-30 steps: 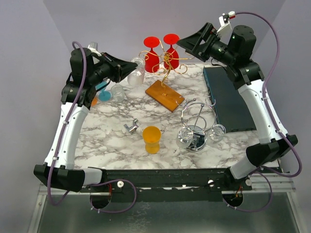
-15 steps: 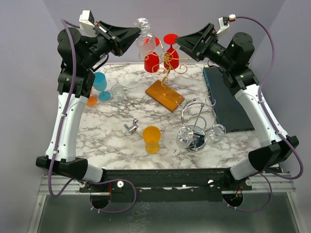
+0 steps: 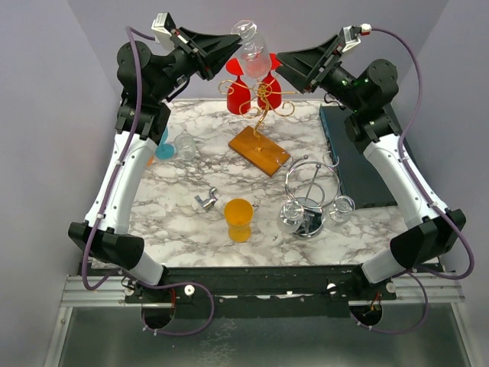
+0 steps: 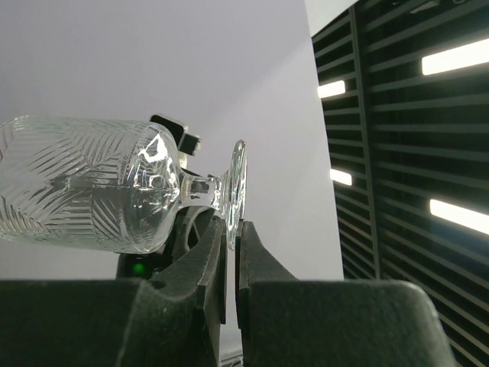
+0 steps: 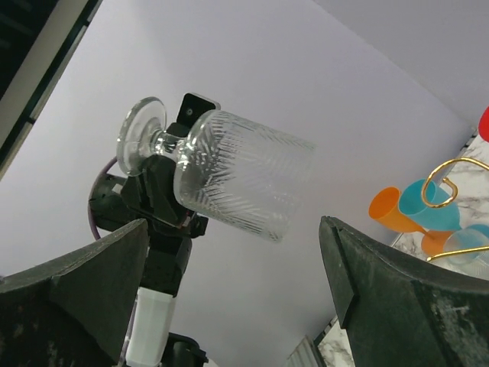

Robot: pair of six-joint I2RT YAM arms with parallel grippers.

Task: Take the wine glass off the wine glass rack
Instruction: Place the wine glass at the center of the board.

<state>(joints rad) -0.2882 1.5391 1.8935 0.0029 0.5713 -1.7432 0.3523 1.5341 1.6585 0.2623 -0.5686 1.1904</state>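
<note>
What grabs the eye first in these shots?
The clear wine glass, held aloft at the back, its foot pinched in the left gripper. The open right gripper faces it, and two red glasses hang upside down on the gold rack just below.

Lab booth: plain walls (image 3: 38,115) enclose marble tabletop (image 3: 176,222).

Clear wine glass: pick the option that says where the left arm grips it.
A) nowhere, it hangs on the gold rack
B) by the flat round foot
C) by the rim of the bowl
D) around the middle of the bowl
B. In the left wrist view the left jaws are shut on the thin edge of the wine glass foot, while the stem and bowl stick out sideways, clear of them.
</note>
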